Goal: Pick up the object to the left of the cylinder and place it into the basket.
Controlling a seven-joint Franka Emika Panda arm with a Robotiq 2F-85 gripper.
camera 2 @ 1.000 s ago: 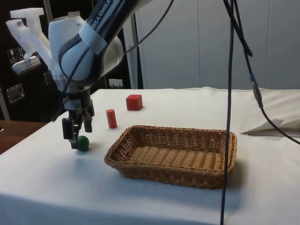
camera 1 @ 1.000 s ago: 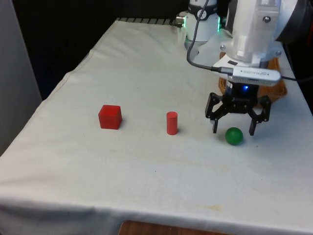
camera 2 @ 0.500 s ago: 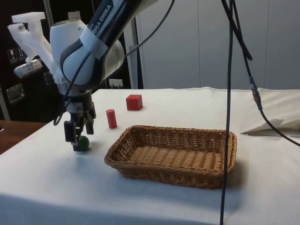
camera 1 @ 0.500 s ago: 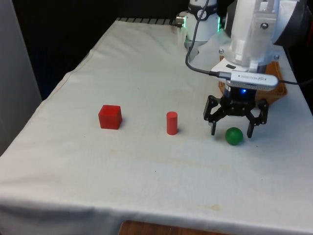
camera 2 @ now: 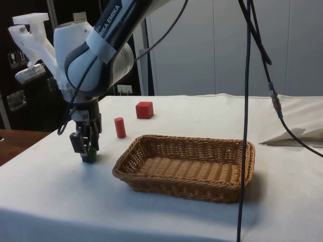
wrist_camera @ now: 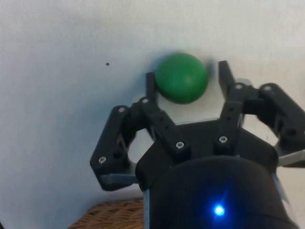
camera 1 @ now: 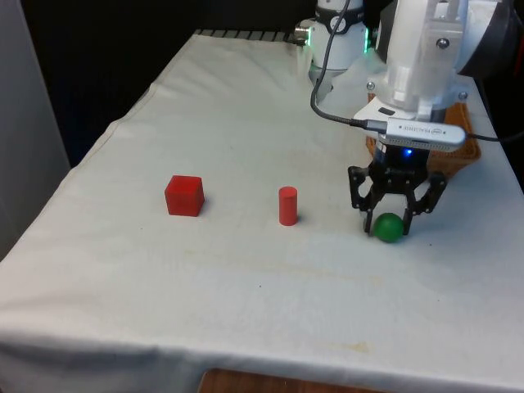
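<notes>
The tool (camera 1: 388, 228) is low over the table (camera 1: 246, 278) at the right of the front view, its fingers narrowed around the green ball (camera 1: 389, 227). In the wrist view one finger (wrist_camera: 150, 83) touches the ball (wrist_camera: 181, 78), while a thin gap shows at the other, so a firm grip cannot be told. In the side view the tool (camera 2: 89, 153) hides most of the ball (camera 2: 90, 156) at middle left. The red cylinder (camera 1: 287, 205) stands near the front view's centre, the red cube (camera 1: 184, 196) further left. The wicker basket (camera 2: 186, 166) fills the side view's centre.
</notes>
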